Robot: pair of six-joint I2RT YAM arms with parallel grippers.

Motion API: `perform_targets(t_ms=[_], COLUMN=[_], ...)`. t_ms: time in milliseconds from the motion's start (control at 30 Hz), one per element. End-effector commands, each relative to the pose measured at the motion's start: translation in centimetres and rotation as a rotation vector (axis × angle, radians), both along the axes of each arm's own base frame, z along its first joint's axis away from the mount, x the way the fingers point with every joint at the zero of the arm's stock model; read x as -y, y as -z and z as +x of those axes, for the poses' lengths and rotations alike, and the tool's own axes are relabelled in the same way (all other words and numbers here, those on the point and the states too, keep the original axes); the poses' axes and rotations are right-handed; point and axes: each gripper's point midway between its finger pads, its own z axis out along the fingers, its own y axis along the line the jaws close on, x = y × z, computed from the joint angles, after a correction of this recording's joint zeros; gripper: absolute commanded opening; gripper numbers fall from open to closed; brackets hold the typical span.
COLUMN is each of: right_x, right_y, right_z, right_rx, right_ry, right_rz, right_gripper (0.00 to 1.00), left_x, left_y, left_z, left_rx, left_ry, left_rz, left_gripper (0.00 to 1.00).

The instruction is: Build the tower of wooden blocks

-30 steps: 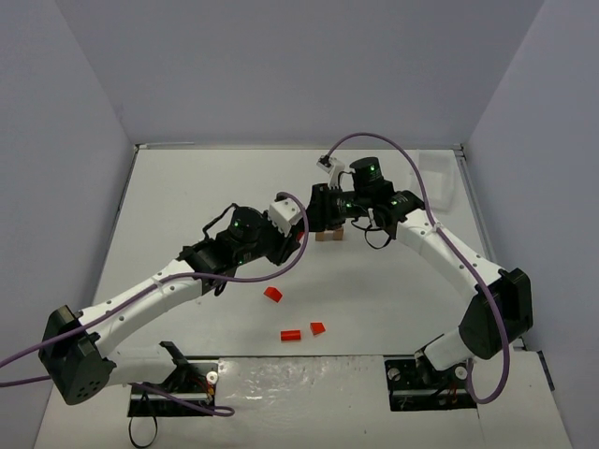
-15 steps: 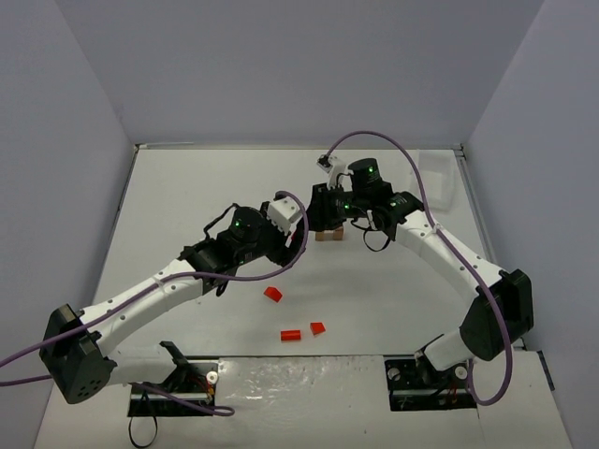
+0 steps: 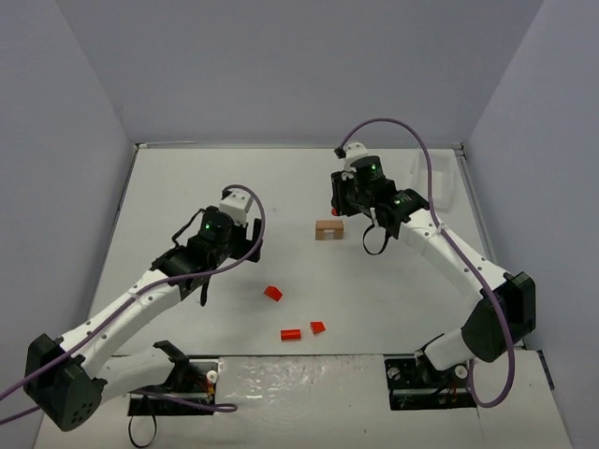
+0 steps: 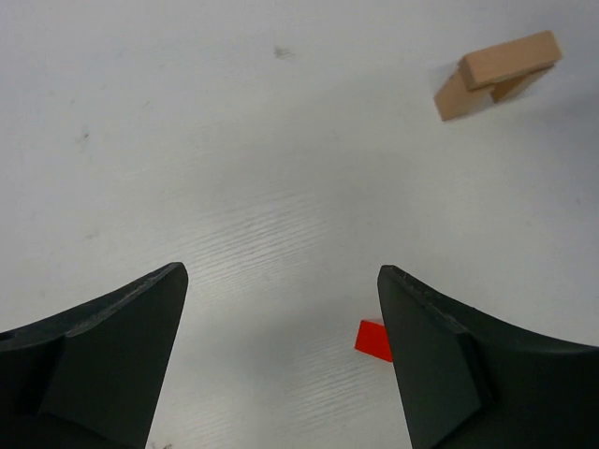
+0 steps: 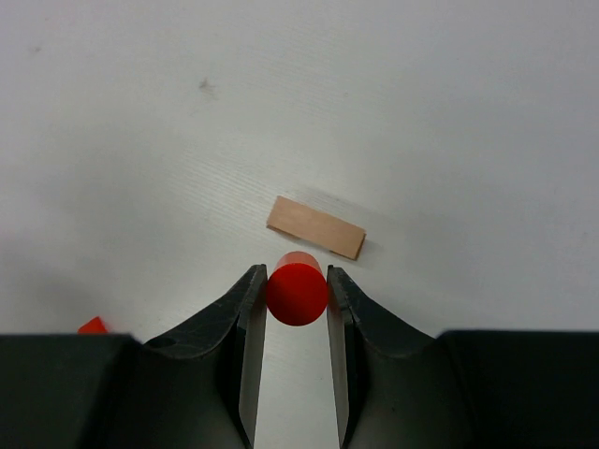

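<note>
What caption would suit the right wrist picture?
Right gripper clasping a red cylinder, with the tan block just beyond.

A tan block (image 3: 328,229) lies raised above the table (image 3: 187,187), about mid-width and toward the far side. Seen from the left wrist, it is a short plank resting on more tan wood beneath it. How many pieces lie under it cannot be told.

A bright red cylinder (image 5: 297,294) is pinched between the fingers of the right end effector (image 5: 295,274), its round face toward the wrist camera, above the table just beside the tan block.

Three small red pieces lie loose on the table, well nearer the arm bases. One wedge-like piece (image 3: 272,293) sits alone. A short stubby piece (image 3: 291,334) and a smaller chunk (image 3: 317,327) sit close together, apart from it.
</note>
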Motion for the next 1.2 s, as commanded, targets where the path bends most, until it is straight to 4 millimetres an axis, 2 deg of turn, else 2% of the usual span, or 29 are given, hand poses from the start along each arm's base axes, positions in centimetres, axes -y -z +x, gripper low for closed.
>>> perform_targets(t_ms=[0, 100, 167, 267, 367, 433, 667, 867, 1167], right_x=[1.8, 1.6, 0.9, 0.4, 0.4, 0.5, 0.4, 0.4, 1.2], right_y=[-1.0, 0.3, 1.9, 3.3, 3.9, 4.3, 4.8, 6.3, 6.6], right_z=[2.6, 2.9, 3.1, 3.3, 3.7, 3.9, 4.4, 4.2, 4.4], right_rx=[0.086, 0.058, 0.015, -0.021, -0.031, -0.037, -0.044, -0.085, -0.081], right_ry=[0.106, 0.106, 0.093, 0.094, 0.105, 0.115, 0.128, 0.149, 0.194], right_rz=[-0.112, -0.124, -0.124, -0.120, -0.127, -0.135, -0.144, -0.136, -0.130], right_gripper=[0.00, 0.00, 0.00, 0.00, 0.00, 0.00, 0.00, 0.00, 0.00], left_x=[-4.8, -7.2, -9.2, -10.9, -12.1, -12.4, -12.2, -11.8, -11.5], left_y=[-1.1, -0.8, -0.7, -0.8, -1.0, -1.4, -1.1, -0.8, -0.7], left_z=[0.1, -0.3, -0.7, -1.1, -1.2, -1.1, -0.8, -0.6, -0.5], left_rx=[-0.005, -0.003, 0.009, 0.039, 0.070, 0.095, 0.085, 0.079, 0.073], left_ry=[-0.189, -0.254, -0.315, -0.356, -0.401, -0.417, -0.413, -0.396, -0.385], left_rz=[-0.048, -0.013, 0.033, 0.081, 0.110, 0.106, 0.112, 0.106, 0.101], left_gripper=[0.81, 0.85, 0.92, 0.97, 0.97, 0.97, 0.97, 0.97, 0.97])
